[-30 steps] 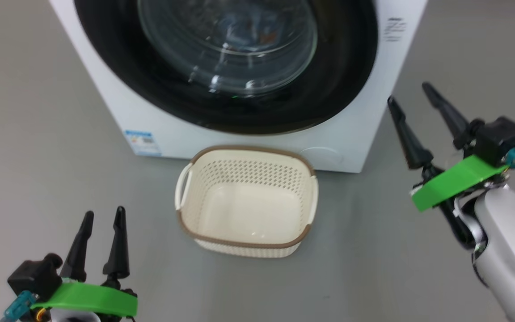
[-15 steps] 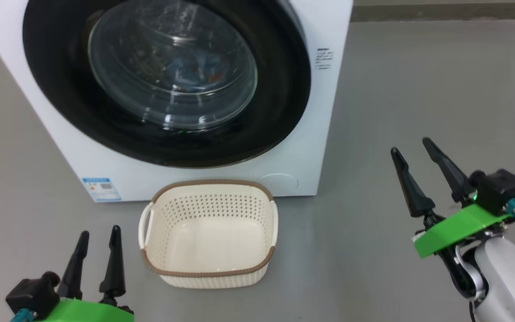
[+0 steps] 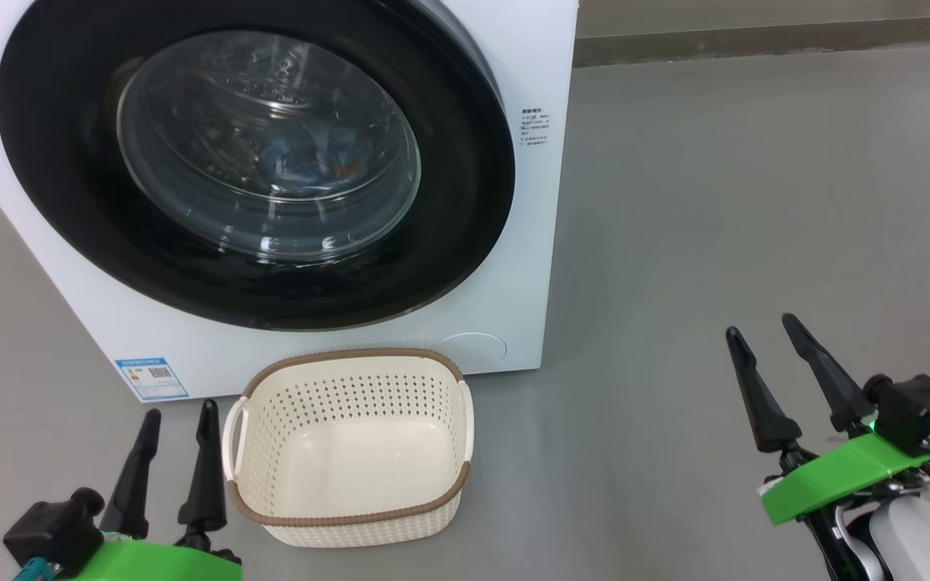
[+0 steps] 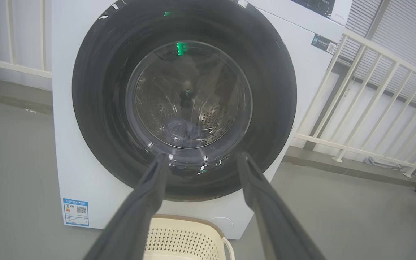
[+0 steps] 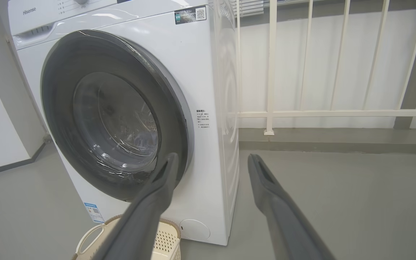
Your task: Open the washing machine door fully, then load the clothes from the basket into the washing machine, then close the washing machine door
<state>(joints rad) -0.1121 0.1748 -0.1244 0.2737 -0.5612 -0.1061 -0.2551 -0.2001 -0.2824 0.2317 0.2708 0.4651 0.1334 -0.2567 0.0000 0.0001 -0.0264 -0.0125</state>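
Fingers of the left gripper [image 3: 179,410] are spreading wide on nothing at the lower left of the head view, tips just beside the basket's handle. The right gripper [image 3: 760,325] is gaping equally wide and empty at the lower right, well apart from everything. The basket [image 3: 356,353] is sitting emptied at bottom centre before the washing machine [image 3: 544,77]; the clothes [image 3: 312,157] are showing blue-and-orange through the glass of the washing machine door [image 3: 465,186], upper left, which is looking flush. Judging the closing step is ending: any last push is wanting a flat press on the black rim's latch side, fingers keeping off the basket.
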